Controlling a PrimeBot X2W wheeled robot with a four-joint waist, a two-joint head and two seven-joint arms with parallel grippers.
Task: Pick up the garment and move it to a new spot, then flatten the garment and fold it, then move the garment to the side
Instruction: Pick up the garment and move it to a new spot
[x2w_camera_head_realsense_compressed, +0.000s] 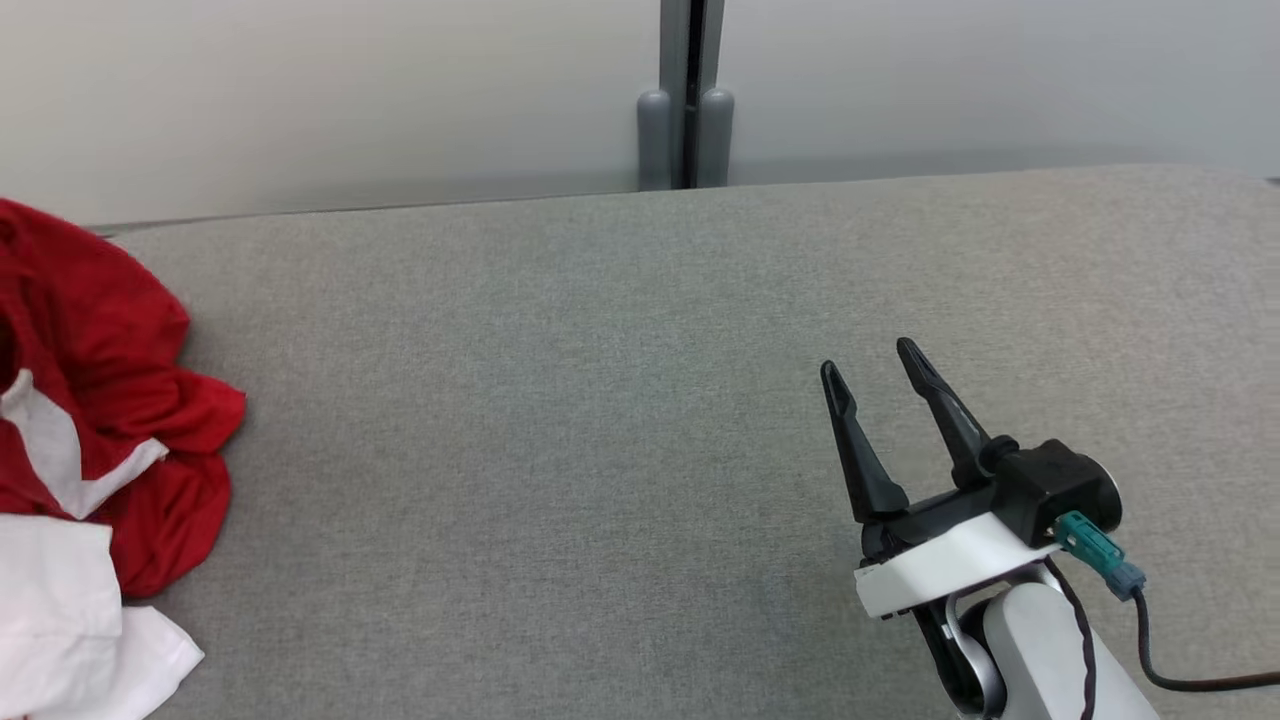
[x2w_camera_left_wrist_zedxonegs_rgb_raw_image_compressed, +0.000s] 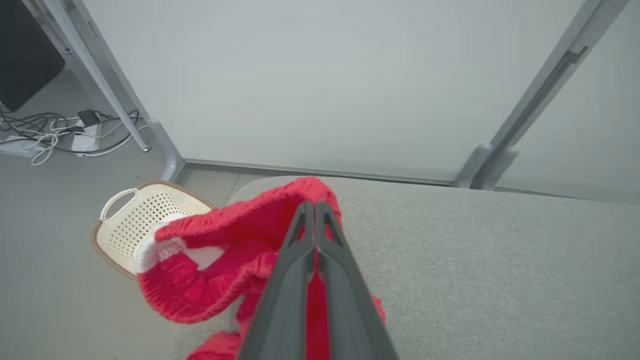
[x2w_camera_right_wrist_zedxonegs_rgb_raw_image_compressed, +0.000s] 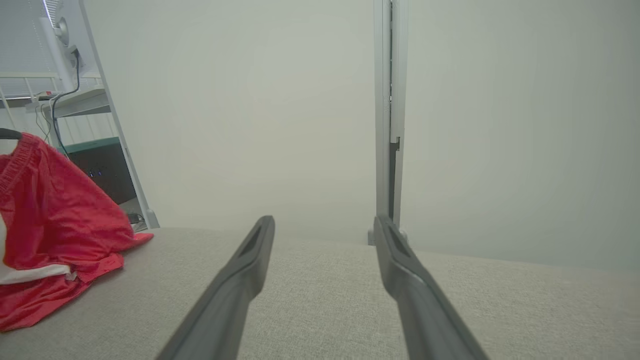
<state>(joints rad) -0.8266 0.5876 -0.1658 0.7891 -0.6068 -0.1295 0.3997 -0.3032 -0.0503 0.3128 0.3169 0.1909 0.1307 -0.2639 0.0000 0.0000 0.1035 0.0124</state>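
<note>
The garment (x2w_camera_head_realsense_compressed: 95, 420) is red with white trim and white panels, bunched at the left edge of the grey table (x2w_camera_head_realsense_compressed: 600, 400). In the left wrist view my left gripper (x2w_camera_left_wrist_zedxonegs_rgb_raw_image_compressed: 315, 206) is shut, its two dark fingers pressed together on a raised fold of the garment (x2w_camera_left_wrist_zedxonegs_rgb_raw_image_compressed: 225, 260), whose upper part is lifted off the table. The garment (x2w_camera_right_wrist_zedxonegs_rgb_raw_image_compressed: 55, 230) rises at the left in the right wrist view. My right gripper (x2w_camera_head_realsense_compressed: 870, 365) hovers open over the right part of the table, far from the cloth, with nothing between its fingers (x2w_camera_right_wrist_zedxonegs_rgb_raw_image_compressed: 250, 255).
A cream perforated basket (x2w_camera_left_wrist_zedxonegs_rgb_raw_image_compressed: 135, 220) stands on the floor beyond the table's left end. Cables and a power strip (x2w_camera_left_wrist_zedxonegs_rgb_raw_image_compressed: 75, 135) lie on the floor further back. A pale wall with a grey post (x2w_camera_head_realsense_compressed: 687, 100) runs behind the table.
</note>
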